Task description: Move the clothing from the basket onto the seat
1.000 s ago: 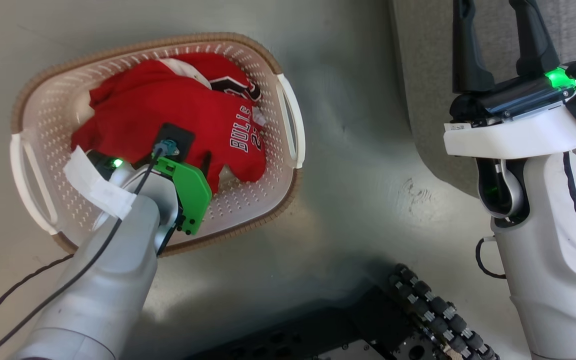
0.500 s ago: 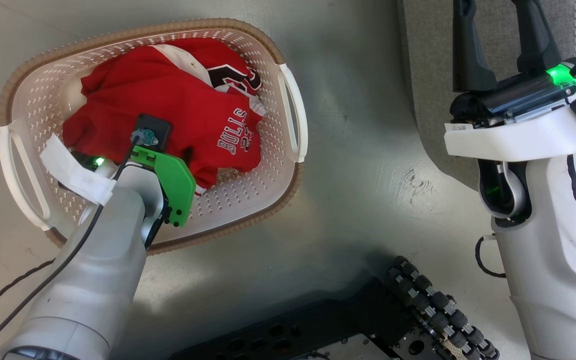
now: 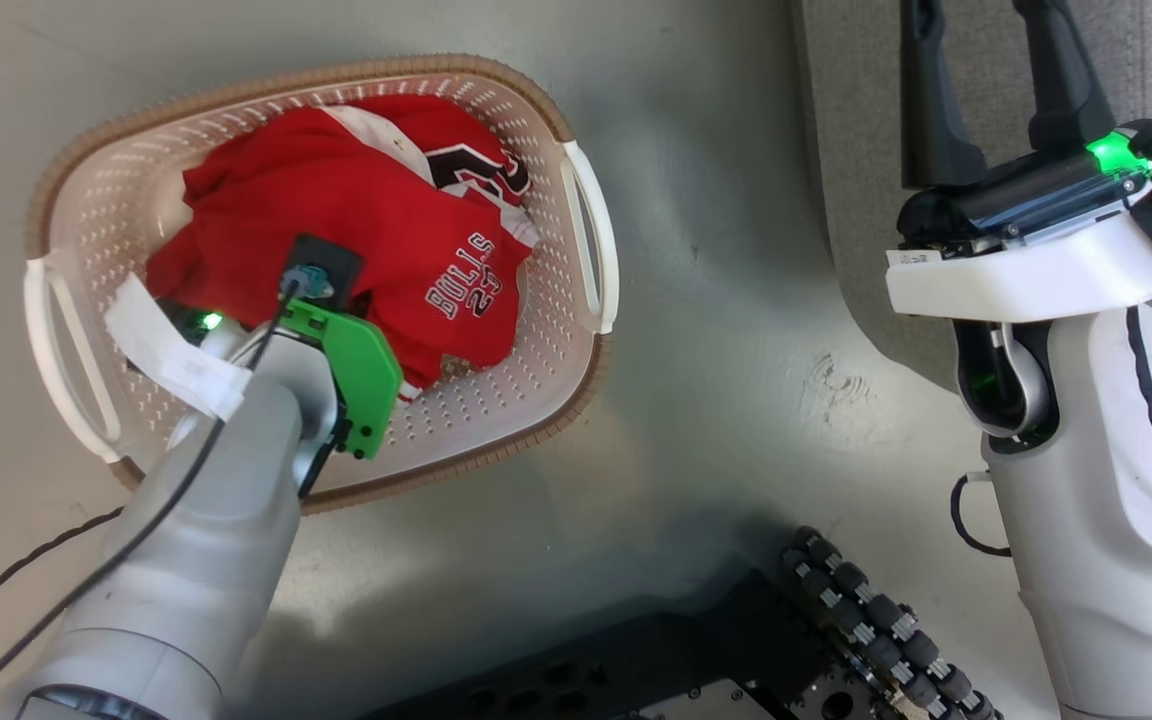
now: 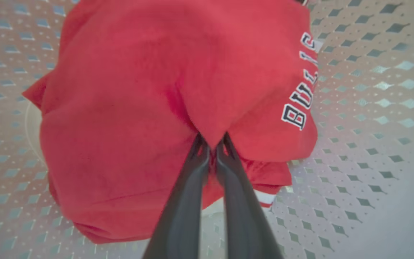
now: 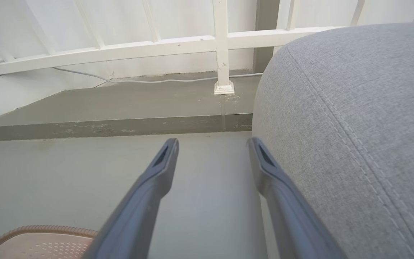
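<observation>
The clothing (image 3: 386,230) is a heap of red garments in the cream basket (image 3: 106,210) on the floor at the left; "BULLS 23" lettering faces up, and a piece with white panels (image 3: 476,170) lies at the far side. My left wrist (image 3: 326,340) reaches down into the basket and hides the fingers. In the left wrist view my left gripper (image 4: 212,144) is shut on a raised fold of the red clothing (image 4: 138,90). My right gripper (image 3: 986,60) stands open beside the rounded edge of the grey seat (image 3: 856,150), with nothing between its fingers (image 5: 212,144).
Grey painted floor (image 3: 716,300) lies between basket and seat (image 5: 354,126). My dark base with its rollers (image 3: 866,620) is at the bottom. Beyond the right gripper are a low step (image 5: 120,126), a white railing (image 5: 221,43) and a cable. The basket's rim (image 5: 38,241) shows there too.
My left gripper has closed from open onto the red fabric. The head view has shifted a little. The right arm has not moved.
</observation>
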Robot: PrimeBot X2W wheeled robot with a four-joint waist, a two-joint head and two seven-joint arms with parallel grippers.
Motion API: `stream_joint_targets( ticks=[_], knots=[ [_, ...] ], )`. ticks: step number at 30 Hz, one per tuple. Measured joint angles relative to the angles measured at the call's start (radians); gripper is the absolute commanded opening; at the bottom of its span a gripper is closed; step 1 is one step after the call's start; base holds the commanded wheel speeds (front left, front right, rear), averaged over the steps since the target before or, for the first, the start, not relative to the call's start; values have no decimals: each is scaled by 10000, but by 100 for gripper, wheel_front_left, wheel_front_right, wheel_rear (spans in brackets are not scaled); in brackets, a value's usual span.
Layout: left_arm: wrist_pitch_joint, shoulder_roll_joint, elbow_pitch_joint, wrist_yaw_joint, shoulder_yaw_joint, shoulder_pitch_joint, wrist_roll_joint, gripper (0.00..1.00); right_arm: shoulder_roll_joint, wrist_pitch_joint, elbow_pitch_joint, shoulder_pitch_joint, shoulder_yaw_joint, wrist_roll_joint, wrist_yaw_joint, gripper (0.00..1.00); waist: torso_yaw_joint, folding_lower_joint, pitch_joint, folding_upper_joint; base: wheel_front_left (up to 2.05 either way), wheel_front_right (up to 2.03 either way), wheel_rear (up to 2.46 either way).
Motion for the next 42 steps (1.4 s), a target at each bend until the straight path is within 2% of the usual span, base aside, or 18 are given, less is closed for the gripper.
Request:
stream_joint_targets(
  ticks=[11,25,31,42],
  knots=[
    [-1085,0,-917,-2,-1085,435,-757,0,6,0,748,20,194,-376,190,100,276,-1,-1038,0,0,0,0],
    [-1988,-4,-1613,-2,-1645,1096,-1789,0,-54,0,1578,496,165,-543,274,100,824,-2,-2684,0,0,0,0],
    [-2184,-15,-1923,-2,-1570,1237,-1983,0,-98,0,1841,726,63,-543,274,100,1093,-2,-3516,0,0,0,0],
    [-2272,-36,-2447,-4,-658,1871,-2535,0,-146,0,2506,1702,-130,-539,282,100,1638,-1,-5067,0,0,0,0]
  ],
)
